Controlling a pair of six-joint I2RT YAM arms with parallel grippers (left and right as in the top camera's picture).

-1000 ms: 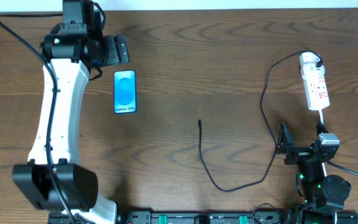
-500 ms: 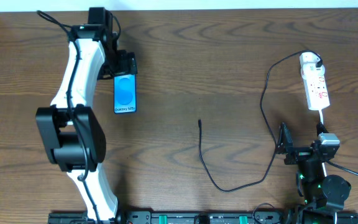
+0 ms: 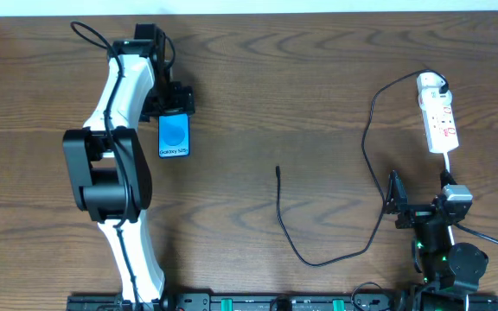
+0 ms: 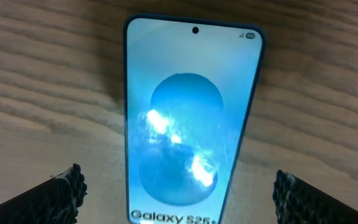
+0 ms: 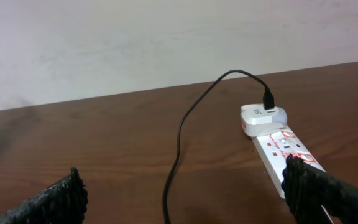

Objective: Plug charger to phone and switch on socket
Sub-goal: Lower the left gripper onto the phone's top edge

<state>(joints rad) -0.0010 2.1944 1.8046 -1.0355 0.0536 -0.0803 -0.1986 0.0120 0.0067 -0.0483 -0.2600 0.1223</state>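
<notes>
The phone (image 3: 174, 138) lies face up on the wooden table, its blue screen lit. My left gripper (image 3: 173, 105) hovers open over the phone's far end. In the left wrist view the phone (image 4: 185, 124) lies lengthwise between the spread fingertips (image 4: 64, 193), untouched. The charger cable (image 3: 294, 242) loops across the table, its free plug tip (image 3: 277, 169) at mid-table. Its other end goes into a white adapter (image 5: 263, 118) on the socket (image 3: 441, 121). My right gripper (image 3: 394, 203) stands open near the front right; its wrist view shows the cable (image 5: 178, 143) and the socket (image 5: 284, 152) ahead.
Bare brown wood lies between the phone and the cable tip. The left arm's white links (image 3: 115, 104) stretch along the table's left side. A pale wall (image 5: 166, 37) stands behind the table's far edge.
My left arm has come down, bringing its open gripper from up-left of the phone to over the phone's far end. The right arm, cable and socket have not moved.
</notes>
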